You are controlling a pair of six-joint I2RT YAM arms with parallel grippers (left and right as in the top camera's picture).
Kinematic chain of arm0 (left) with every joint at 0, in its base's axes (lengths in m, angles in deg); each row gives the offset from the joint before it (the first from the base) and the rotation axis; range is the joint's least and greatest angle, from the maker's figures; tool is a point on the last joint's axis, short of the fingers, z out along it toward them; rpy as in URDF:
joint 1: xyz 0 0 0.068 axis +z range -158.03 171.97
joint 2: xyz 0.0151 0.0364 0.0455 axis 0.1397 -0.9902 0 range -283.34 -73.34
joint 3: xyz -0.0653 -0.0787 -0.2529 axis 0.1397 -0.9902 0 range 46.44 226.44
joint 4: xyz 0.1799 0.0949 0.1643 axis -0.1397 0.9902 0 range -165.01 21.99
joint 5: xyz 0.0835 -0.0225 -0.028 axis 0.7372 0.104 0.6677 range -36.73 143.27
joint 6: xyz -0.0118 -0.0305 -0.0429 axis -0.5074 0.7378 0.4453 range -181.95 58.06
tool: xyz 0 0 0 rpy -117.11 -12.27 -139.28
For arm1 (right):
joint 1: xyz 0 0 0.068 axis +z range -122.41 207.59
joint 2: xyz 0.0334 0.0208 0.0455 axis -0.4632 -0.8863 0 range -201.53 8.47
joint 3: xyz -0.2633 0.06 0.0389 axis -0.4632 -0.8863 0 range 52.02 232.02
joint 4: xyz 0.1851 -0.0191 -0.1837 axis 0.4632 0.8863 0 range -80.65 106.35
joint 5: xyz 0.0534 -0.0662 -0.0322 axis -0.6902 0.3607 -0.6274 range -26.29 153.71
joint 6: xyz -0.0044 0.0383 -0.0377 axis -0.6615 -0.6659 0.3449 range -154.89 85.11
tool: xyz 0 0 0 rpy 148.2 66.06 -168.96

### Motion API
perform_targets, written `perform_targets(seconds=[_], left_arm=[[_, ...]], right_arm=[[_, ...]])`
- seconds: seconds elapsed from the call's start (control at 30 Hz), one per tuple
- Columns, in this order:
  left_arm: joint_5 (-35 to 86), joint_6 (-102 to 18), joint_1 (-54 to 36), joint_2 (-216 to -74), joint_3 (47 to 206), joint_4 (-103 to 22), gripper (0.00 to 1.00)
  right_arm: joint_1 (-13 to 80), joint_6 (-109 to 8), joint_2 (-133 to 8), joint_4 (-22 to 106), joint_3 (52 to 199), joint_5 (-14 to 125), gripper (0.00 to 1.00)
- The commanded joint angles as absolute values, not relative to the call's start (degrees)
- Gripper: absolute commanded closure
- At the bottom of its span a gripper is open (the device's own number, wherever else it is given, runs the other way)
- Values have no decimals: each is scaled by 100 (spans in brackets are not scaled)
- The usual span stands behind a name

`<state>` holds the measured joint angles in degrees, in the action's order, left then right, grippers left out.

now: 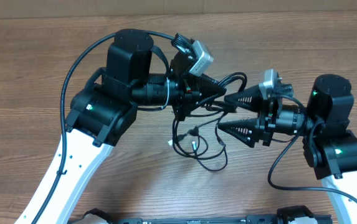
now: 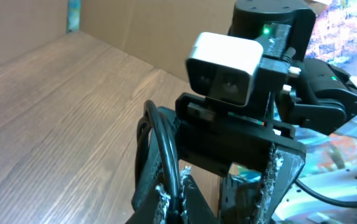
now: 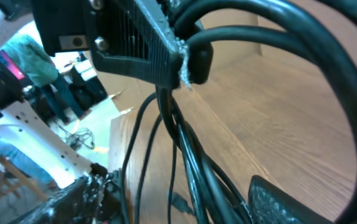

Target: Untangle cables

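A bundle of thin black cables [image 1: 198, 147] hangs in loops over the wooden table [image 1: 35, 74], with small plugs at the ends. My left gripper [image 1: 204, 99] is shut on the cables and holds them up. In the left wrist view its jaws [image 2: 167, 198] pinch a thick black cable [image 2: 161, 140]. My right gripper [image 1: 223, 113] is open, pointing left, with its fingers spread above and below the hanging strands. In the right wrist view the cables [image 3: 189, 155] run down between its open fingers [image 3: 178, 208], under the left gripper's finger [image 3: 138, 46].
The two arms face each other closely at the table's middle. The right arm's wrist camera [image 2: 223, 67] sits right in front of the left gripper. A cardboard wall [image 2: 147, 25] stands behind the table. The arms' own black cables [image 1: 72, 68] arc over the table.
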<state>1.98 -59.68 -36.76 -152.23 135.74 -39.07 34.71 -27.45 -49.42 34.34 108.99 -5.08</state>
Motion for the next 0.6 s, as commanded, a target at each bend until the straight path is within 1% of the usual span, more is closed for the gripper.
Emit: perform_targets(seconds=[0.0, 0.1, 0.17, 0.3, 0.4, 0.57], left_arm=[[-91, -5758, -3654, -15199, 13701, -3974, 96], [-257, -5761, -3654, -15199, 13701, -4020, 96], [-410, -5761, -3656, -15199, 13701, -4092, 96], [-486, -5761, -3656, -15199, 13701, -4121, 96], [-486, -5763, -3672, -15199, 13701, -4121, 96], [-414, -5763, -3694, -15199, 13701, -4119, 96]], right_arm=[[3462, -2598, -4946, 3430, 10937, -714, 29], [3462, -2598, -4946, 3467, 10937, -714, 38], [3462, -2598, -4946, 3506, 10937, -714, 41], [3462, -2598, -4946, 3548, 10937, -714, 56], [3462, -2600, -4946, 3546, 10937, -714, 66], [3462, -2603, -4946, 3546, 10937, -714, 96]])
